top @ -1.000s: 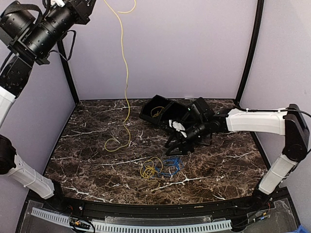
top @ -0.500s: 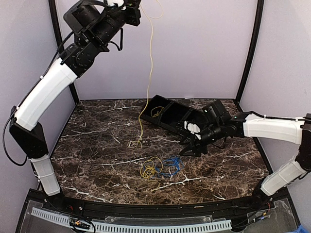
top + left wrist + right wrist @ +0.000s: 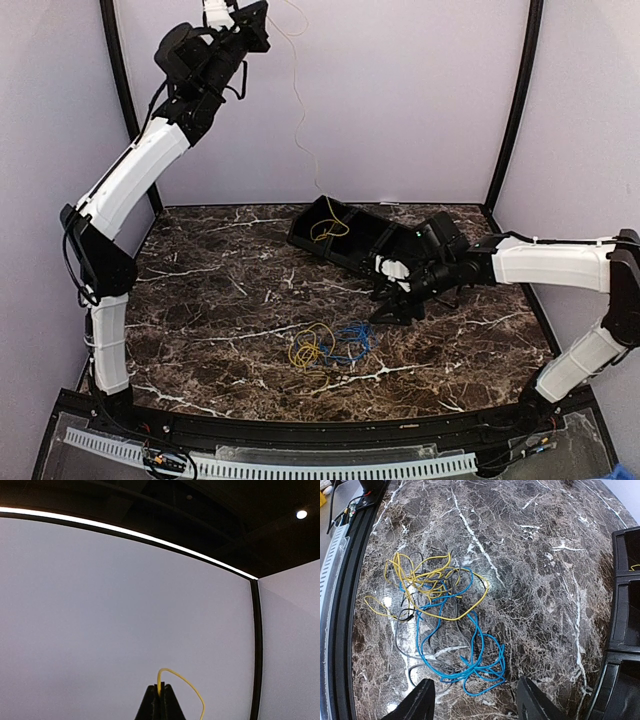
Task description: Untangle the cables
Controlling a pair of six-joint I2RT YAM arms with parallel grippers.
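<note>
Cables (image 3: 328, 345) knotted yellow and blue on the table (image 3: 200, 290), one yellow strand (image 3: 326, 228) hanging into the tray (image 3: 375, 240)
My left gripper (image 3: 160, 692) pinches that strand high up; my right gripper (image 3: 477, 702) hovers, jaws spread, by the knot. I fear it may catch both colours together and pull the tangle tighter

Black tray (image 3: 330, 250) beyond the cables (image 3: 328, 343)
</note>
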